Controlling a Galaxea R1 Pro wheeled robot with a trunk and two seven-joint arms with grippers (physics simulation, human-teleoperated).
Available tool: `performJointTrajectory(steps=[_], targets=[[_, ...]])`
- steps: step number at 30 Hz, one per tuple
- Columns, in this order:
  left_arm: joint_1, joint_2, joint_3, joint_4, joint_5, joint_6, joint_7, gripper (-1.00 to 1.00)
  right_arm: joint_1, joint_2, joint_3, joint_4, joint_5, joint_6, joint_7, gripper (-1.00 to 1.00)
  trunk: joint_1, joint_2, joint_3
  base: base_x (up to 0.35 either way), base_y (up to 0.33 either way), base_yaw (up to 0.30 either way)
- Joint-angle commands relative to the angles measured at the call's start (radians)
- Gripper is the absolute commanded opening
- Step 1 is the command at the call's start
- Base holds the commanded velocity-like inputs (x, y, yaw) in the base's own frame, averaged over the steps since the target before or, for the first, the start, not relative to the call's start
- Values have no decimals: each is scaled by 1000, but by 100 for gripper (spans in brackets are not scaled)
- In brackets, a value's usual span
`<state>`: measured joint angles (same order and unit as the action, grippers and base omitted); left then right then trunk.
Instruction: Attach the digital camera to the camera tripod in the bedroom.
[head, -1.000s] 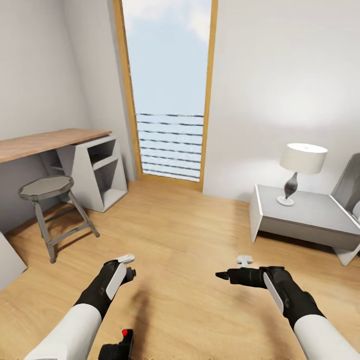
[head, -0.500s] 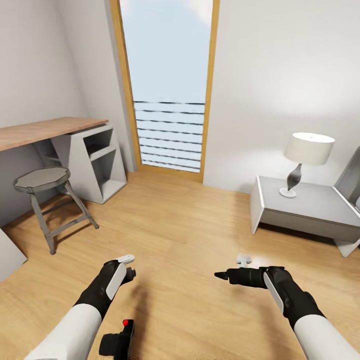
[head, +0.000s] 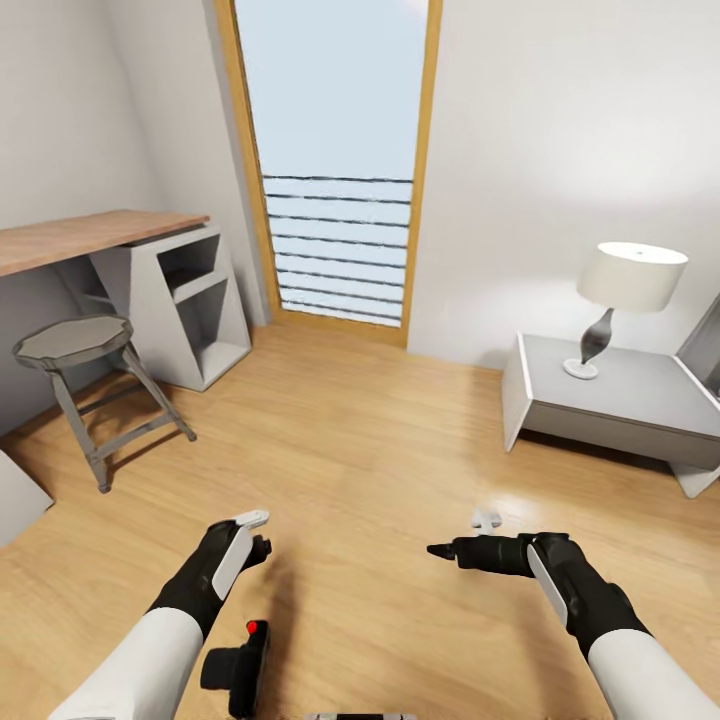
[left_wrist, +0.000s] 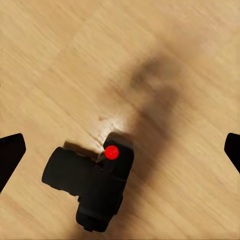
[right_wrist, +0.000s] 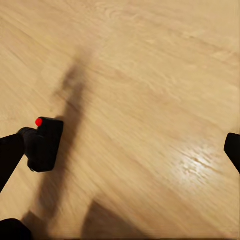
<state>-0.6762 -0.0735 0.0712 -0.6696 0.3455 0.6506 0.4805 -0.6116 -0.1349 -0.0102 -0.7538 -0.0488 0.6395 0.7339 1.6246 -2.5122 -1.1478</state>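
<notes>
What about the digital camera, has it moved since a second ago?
No. The digital camera rose in frame together with the stool: the view shifted.

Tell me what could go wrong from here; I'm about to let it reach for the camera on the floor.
1. The digital camera lies on the wood floor close in front of the robot, below the left pincer; rolling forward may hit it.
2. It stands upright, lens sideways, so a top grasp may slip.
3. No tripod is seen here, so a turn is needed.

Bare floor (head: 380, 450) around digital camera (head: 238, 667); stool (head: 85, 385) well apart.
</notes>
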Motion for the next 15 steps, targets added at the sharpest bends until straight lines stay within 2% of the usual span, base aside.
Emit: performJointTrajectory(steps=[1, 15], targets=[[0, -1, 2, -1, 11, 2, 8, 100, 0, 0, -1, 0, -5, 8, 1, 100, 0, -1, -5, 0, 0, 0], [0, 0, 1, 12, 11, 1, 3, 100, 0, 0, -3, 1, -13, 8, 2, 100, 6, -4, -59, 0, 0, 0]])
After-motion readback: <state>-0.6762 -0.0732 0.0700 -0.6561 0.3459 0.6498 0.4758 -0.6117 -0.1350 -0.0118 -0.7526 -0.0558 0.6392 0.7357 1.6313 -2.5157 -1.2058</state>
